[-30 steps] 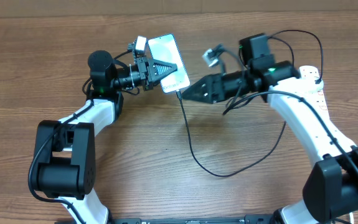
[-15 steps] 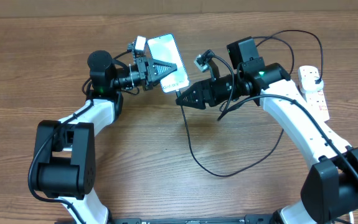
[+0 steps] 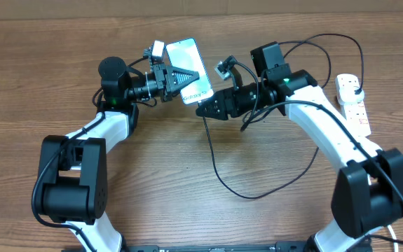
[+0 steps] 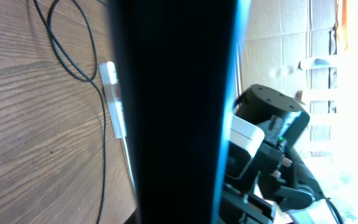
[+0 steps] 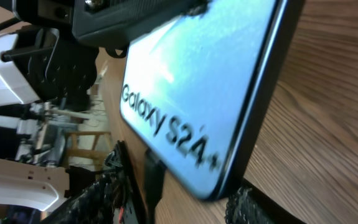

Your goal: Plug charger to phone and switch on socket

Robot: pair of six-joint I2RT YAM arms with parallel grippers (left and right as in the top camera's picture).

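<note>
The left pincer (image 3: 187, 75) pinches the slim light-blue-screened phone (image 3: 184, 53) at the far middle of the brown wooden counter (image 3: 152, 182). The right pincer (image 3: 202, 110), fingers parted, straddles the connector of the thin black charger cable (image 3: 212, 157) at the phone's near edge. The white socket strip (image 3: 353, 105) lies far right.

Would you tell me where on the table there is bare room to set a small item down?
Bare wood: the table's far-left side, and the near middle left of the charger loop. Crowded: around the phone, where left gripper and right gripper meet, and by the socket on the right.
</note>
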